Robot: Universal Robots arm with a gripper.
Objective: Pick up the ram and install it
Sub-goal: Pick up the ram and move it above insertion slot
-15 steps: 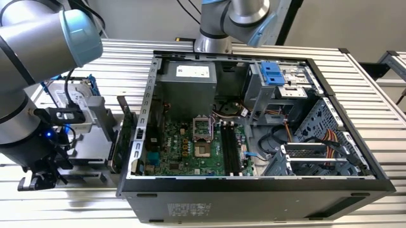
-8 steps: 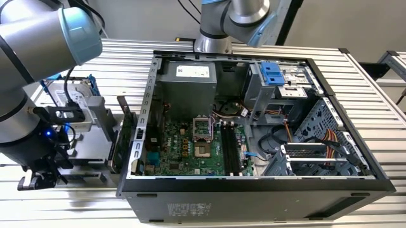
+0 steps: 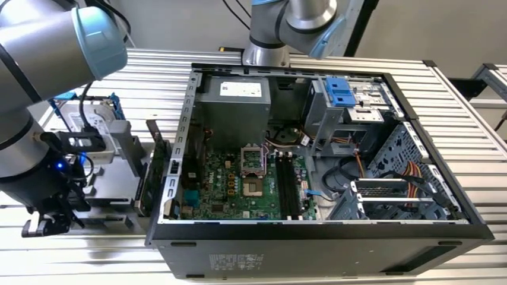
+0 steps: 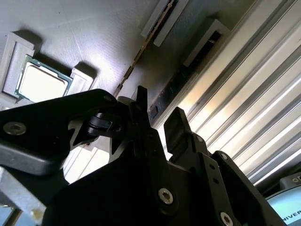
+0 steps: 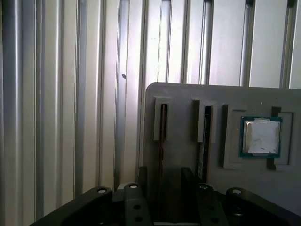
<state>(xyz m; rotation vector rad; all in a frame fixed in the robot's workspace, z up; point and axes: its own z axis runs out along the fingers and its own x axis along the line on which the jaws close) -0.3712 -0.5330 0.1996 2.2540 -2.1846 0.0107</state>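
Exterior view first: open computer case [image 3: 317,252] in the middle of the slatted metal counter [image 3: 158,65], green motherboard [image 3: 230,190] exposed inside, black memory slots [image 3: 289,190] running beside the processor socket [image 3: 252,161]. Over at the counter's edge on the exterior view's left, robot arm [image 3: 32,119] bent low by a grey holder [image 3: 119,172], just beside the case wall.

Now to both wrist views: tool [image 5: 164,176] [image 4: 159,112] open, black fingers [image 5: 189,181] spread apart, bright light showing through the gap in the second wrist view. Gripping nothing. Lined up on the ram [image 5: 162,134] [image 4: 181,80], standing on edge in one of the holder's two narrow slots, the one farther from the processor chip [image 5: 261,136] [image 4: 42,82]. In the first wrist view, runs straight down toward the gap between the fingers; touching either finger or not, cannot tell.

Second stick [image 5: 204,141] parked on edge in the neighbouring slot, between the ram and the chip, just outside the near finger. Chip lying flat in a square recess of the holder, metal lid facing the camera. Behind the holder, nothing but the counter's ribbed slats catching the light.

Ram seated in the holder, well apart from the memory slots in the case, not yet lifted.
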